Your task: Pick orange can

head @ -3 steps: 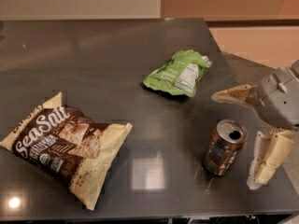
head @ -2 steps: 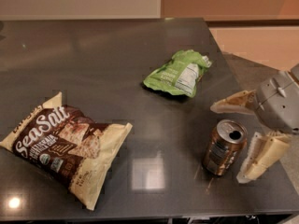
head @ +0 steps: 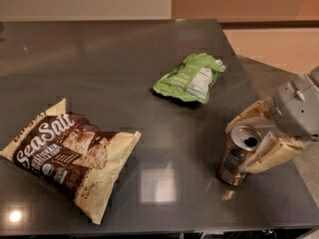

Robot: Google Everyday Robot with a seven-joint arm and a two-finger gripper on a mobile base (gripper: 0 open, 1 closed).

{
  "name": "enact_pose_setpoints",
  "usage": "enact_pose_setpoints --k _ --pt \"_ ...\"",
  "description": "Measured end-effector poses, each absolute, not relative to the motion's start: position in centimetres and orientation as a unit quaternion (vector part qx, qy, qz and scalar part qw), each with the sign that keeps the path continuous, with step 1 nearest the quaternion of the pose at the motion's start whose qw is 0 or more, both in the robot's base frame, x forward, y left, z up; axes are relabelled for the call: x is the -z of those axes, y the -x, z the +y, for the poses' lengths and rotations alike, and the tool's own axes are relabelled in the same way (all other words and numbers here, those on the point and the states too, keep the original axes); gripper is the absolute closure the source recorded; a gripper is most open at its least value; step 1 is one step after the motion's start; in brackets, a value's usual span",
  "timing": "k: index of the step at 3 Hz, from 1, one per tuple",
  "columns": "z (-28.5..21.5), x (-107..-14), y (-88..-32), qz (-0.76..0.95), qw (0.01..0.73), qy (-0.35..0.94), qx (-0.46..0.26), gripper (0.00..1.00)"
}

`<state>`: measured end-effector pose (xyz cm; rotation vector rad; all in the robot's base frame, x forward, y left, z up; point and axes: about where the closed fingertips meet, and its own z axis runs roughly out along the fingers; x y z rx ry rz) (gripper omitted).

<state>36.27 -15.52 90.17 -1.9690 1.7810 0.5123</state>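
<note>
The orange can (head: 233, 159), coppery brown with a silver top, stands near the table's right front edge and leans slightly to the right. My gripper (head: 238, 147) reaches in from the right and has the can between its two cream fingers. One finger (head: 249, 117) lies behind the can's top. The other (head: 266, 157) presses along its right side. The can's base still rests on the table (head: 99, 73).
A green snack bag (head: 190, 77) lies behind and left of the can. A brown-and-cream "Sea Salt" chip bag (head: 70, 156) lies at the front left. The table's right edge runs just beyond the can, with floor past it.
The gripper has moved left onto the can and its fingers have closed in from a wide spread to both sides of it. The can now leans a little.
</note>
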Motion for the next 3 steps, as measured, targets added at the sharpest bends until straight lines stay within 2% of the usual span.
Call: enact_pose_setpoints --k 1,2,3 --pt "-15.1 -92.8 -37.1 0.650 0.223 0.701 -0.189 0.88" --pt "-12.9 -99.4 -38.6 0.642 0.243 0.698 -0.203 1.00" --pt "-12.7 -99.5 -39.0 0.642 0.250 0.697 -0.199 1.00"
